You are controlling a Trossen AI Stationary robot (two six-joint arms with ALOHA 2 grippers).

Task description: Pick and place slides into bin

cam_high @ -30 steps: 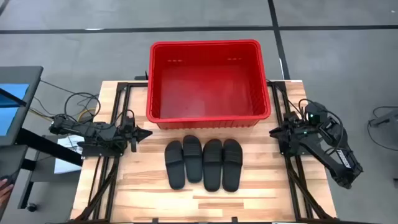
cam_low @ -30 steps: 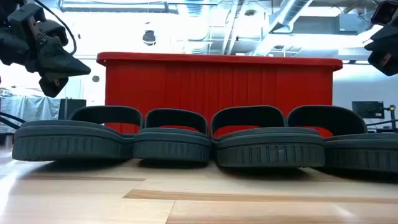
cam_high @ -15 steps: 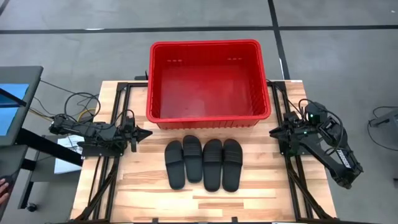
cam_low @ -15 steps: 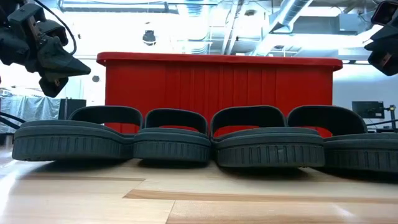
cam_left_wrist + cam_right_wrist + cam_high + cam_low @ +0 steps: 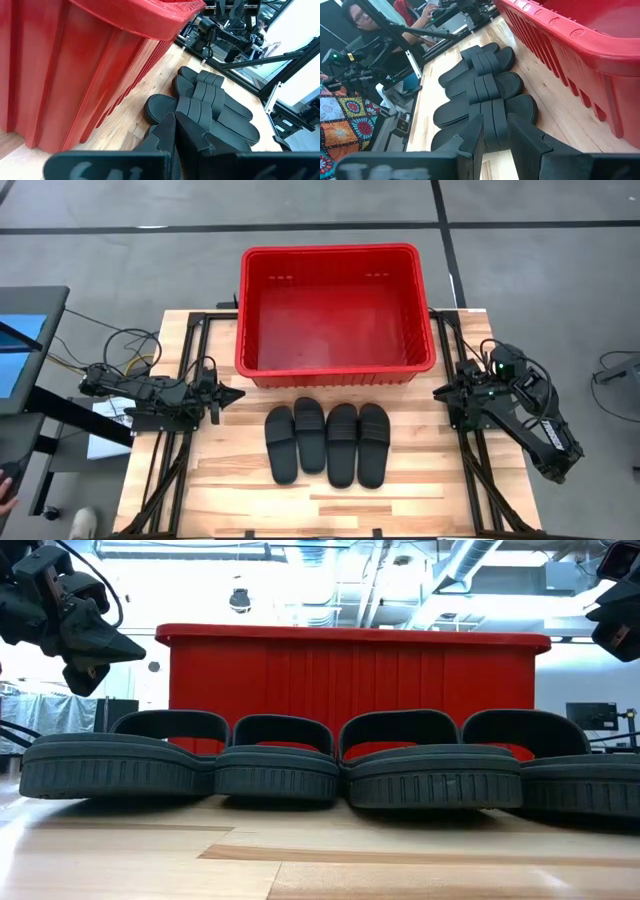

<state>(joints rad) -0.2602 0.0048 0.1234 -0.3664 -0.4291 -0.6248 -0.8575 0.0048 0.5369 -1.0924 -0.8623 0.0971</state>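
I see four slides [image 5: 327, 442] in a row at center frame, just below the bin [image 5: 338, 368]. My left gripper [image 5: 232, 395] looks closed at left; the right gripper [image 5: 440, 392], fingers slightly parted, sits at right.

large red rectangular plastic bin [image 5: 338, 370]: glossy, ribbed walls | four black rubbery slides [image 5: 327, 442]: matt, ridged sole edges | pale wooden table [image 5: 250, 490]: smooth, visible grain | black frame rails [image 5: 186, 360]: metal

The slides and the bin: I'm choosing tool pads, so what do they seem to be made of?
The slides look like matte black foam or rubber, judging by their dull surface and ribbed sole edges. The bin looks like glossy moulded red plastic, with sheen on its rim and slotted walls.
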